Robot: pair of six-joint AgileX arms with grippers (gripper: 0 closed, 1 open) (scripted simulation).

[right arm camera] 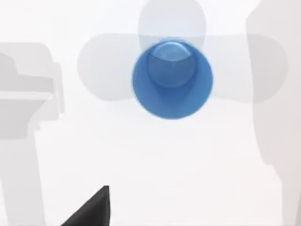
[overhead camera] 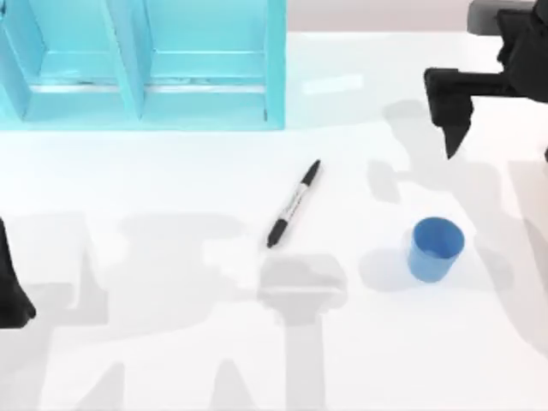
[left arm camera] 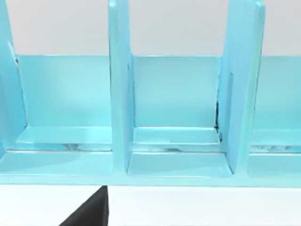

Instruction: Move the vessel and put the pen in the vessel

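Parked at the top view's left edge, my left pincer (overhead camera: 13, 295) is a dark shape whose state I cannot tell, and the teal shelf (overhead camera: 141, 64) stands at the far left of the white tabletop (overhead camera: 171, 342). Upright and empty, the blue cup (overhead camera: 435, 248) sits toward the right, with the pen (overhead camera: 294, 204) lying slantwise near the middle, well apart from it. Whether my right pincer (overhead camera: 454, 128), hanging beyond the cup at the far right and holding nothing, is open or closed I cannot tell

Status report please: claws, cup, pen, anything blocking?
Right claw above table's right rear, holding nothing. Left arm parked at left edge. Cup upright, pen flat on table, apart. Nothing between them.
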